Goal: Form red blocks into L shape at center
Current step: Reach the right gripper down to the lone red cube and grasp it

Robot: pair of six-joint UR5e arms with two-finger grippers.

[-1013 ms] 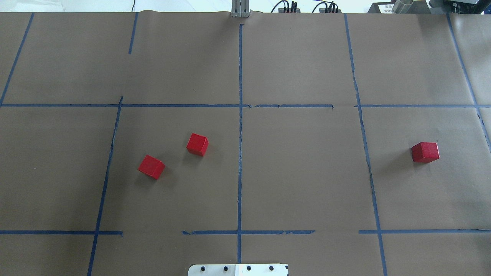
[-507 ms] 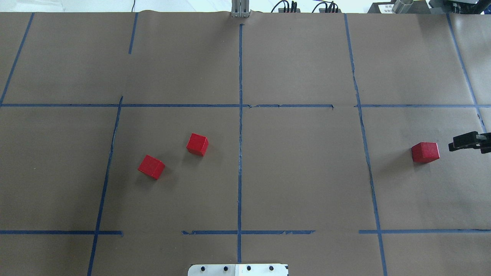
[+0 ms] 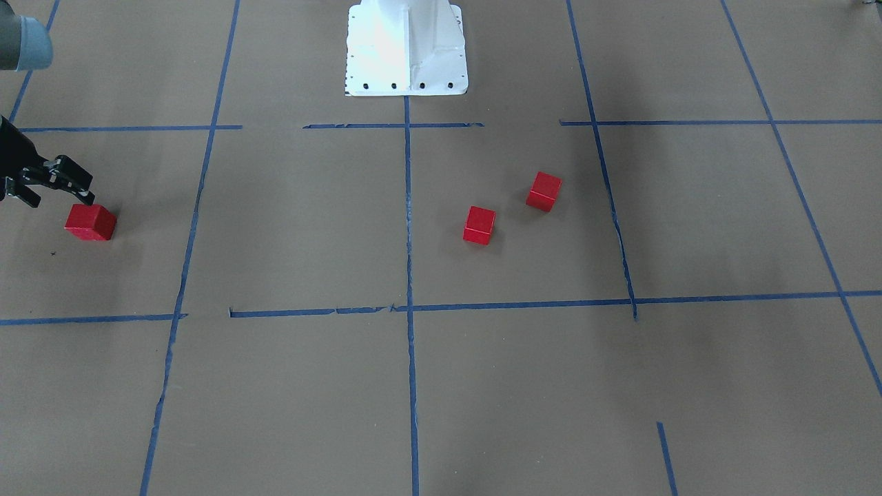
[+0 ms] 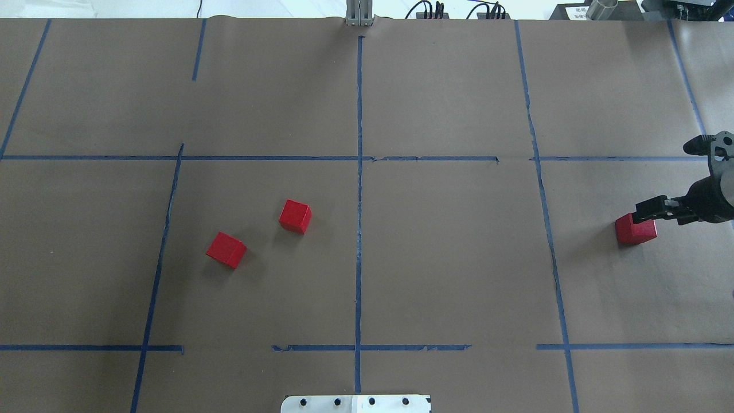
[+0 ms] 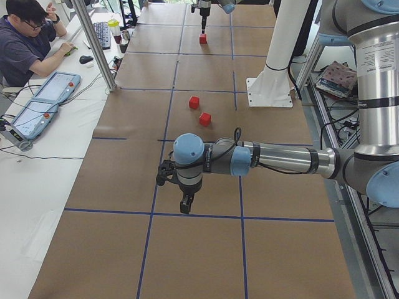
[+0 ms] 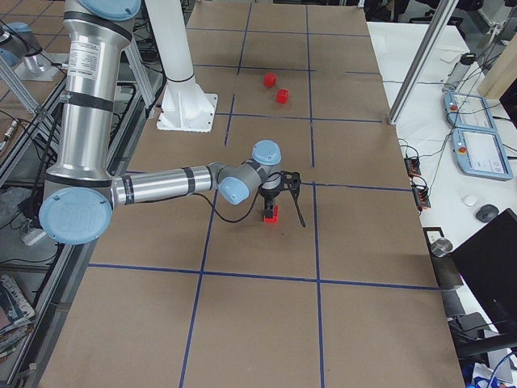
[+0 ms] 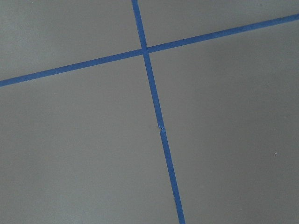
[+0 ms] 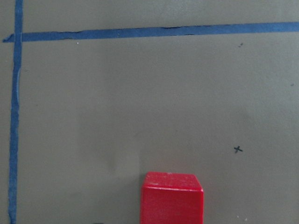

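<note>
That stray red block [image 3: 91,222] sits on the table [image 3: 310,386] just under my right pincer [image 3: 60,191], jaws spread, gripping nothing. Looks light, rigid, matte, so I'd pinch two opposite flat faces. The other two blocks [image 3: 479,225] are well away in the center [image 3: 310,220]. My left pincer [image 5: 185,205]: empty, well above the table; open or closed, can't tell.

Seen from overhead, the right gripper [image 4: 647,211] overlaps the far top edge of the red block [image 4: 635,233] near the right end of the tabletop [image 4: 459,258]. The right arm [image 4: 717,192] behind it is cut off by the picture's edge. The right wrist camera catches only the block's upper part, the rest being cut off at the bottom edge. The left gripper [image 5: 185,205] appears only in the left-side view, large and close, but how its jaws stand can't be told. A person [image 5: 25,47] in that view's top corner is cut off by its edge.
</note>
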